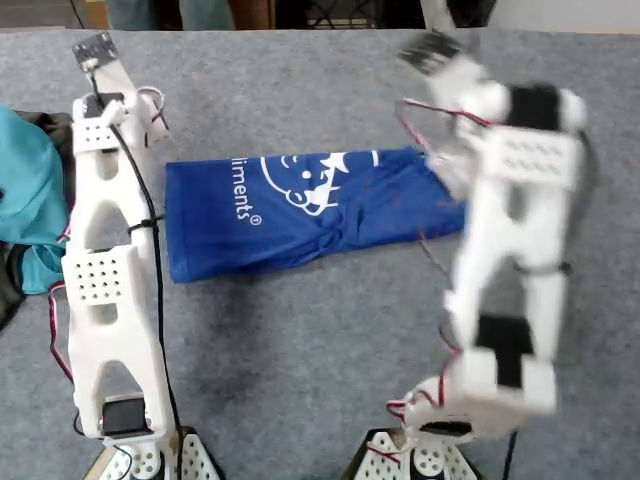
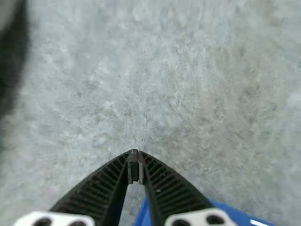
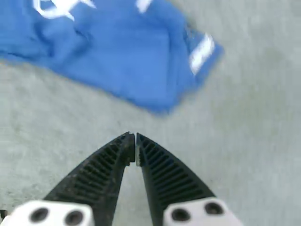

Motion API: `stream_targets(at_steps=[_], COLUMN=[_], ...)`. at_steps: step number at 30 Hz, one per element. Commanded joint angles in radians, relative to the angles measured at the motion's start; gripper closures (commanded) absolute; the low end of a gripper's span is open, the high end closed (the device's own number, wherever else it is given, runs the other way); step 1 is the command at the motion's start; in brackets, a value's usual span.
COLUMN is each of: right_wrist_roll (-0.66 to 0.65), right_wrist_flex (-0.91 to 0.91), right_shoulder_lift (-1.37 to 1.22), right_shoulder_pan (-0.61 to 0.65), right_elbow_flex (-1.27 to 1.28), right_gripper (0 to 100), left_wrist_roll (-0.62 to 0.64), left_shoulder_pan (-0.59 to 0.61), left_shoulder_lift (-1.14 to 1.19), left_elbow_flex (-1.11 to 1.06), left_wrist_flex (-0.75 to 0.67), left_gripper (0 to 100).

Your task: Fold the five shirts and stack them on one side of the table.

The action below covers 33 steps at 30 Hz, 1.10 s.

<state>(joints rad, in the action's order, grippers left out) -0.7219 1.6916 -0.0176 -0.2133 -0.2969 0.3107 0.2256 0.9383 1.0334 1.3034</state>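
Observation:
A blue shirt (image 1: 300, 210) with white print lies folded into a long band across the middle of the grey table (image 1: 300, 340). My left gripper (image 1: 96, 52) sits at the far left of the table, past the shirt's left end, shut and empty over bare carpet (image 2: 134, 165); a blue shirt corner (image 2: 146, 214) shows beside it. My right gripper (image 1: 432, 52) hangs near the shirt's right end. In the right wrist view it is shut on nothing (image 3: 131, 141), just off the blue shirt (image 3: 117, 52).
A teal garment (image 1: 25, 190) lies bunched at the table's left edge over darker cloth (image 1: 12, 290). The table's far edge (image 1: 300, 30) runs behind both grippers. Bare carpet lies in front of the blue shirt, between the two arm bases.

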Motion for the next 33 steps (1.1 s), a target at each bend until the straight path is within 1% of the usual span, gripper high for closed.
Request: stream_targets(at_steps=[1, 3, 5, 7, 9, 11, 15, 19, 22, 25, 28, 31, 33], right_wrist_roll=[0.015, 0.055, 0.097, 0.124, 0.149, 0.178, 0.215, 0.244, 0.245, 0.245, 0.245, 0.245, 0.245], right_wrist_flex=[-0.229, -0.431, -0.644, -0.83, -0.954, -1.037, -1.125, -1.12, -1.119, -1.122, -1.123, -1.123, -1.123], right_shoulder_lift=[0.196, 0.24, 0.254, 0.249, 0.248, 0.245, 0.194, 0.154, 0.151, 0.15, 0.15, 0.148, 0.147], right_shoulder_pan=[-0.212, -0.304, -0.365, -0.404, -0.42, -0.423, -0.42, -0.425, -0.425, -0.425, -0.425, -0.425, -0.425], right_elbow_flex=[0.406, 0.634, 0.848, 1.015, 1.121, 1.179, 1.201, 1.164, 1.162, 1.162, 1.162, 1.162, 1.161], right_gripper=[98.4, 98.4, 98.4, 98.4, 98.4, 98.4, 98.4, 98.4, 98.4, 98.4, 98.4, 98.4, 98.4], left_wrist_roll=[0.009, 0.009, 0.009, 0.006, -0.038, -0.094, -0.216, -0.267, -0.298, -0.302, -0.302, -0.299, -0.296], left_shoulder_pan=[0.013, 0.016, 0.016, 0.016, 0.021, 0.019, 0.021, 0.047, 0.05, 0.047, 0.042, 0.018, 0.002], left_shoulder_lift=[-0.028, -0.02, -0.018, -0.017, -0.028, -0.035, -0.106, -0.203, -0.269, -0.342, -0.416, -0.496, -0.548], left_elbow_flex=[0.206, 0.305, 0.377, 0.406, 0.338, 0.272, 0.053, -0.209, -0.349, -0.455, -0.581, -0.736, -0.848], left_wrist_flex=[0.143, 0.247, 0.359, 0.46, 0.46, 0.46, 0.46, 0.456, 0.45, 0.364, 0.281, 0.204, 0.124], left_gripper=[94, 87, 82, 80, 81, 82, 82, 82, 82, 82, 78, 76, 76])
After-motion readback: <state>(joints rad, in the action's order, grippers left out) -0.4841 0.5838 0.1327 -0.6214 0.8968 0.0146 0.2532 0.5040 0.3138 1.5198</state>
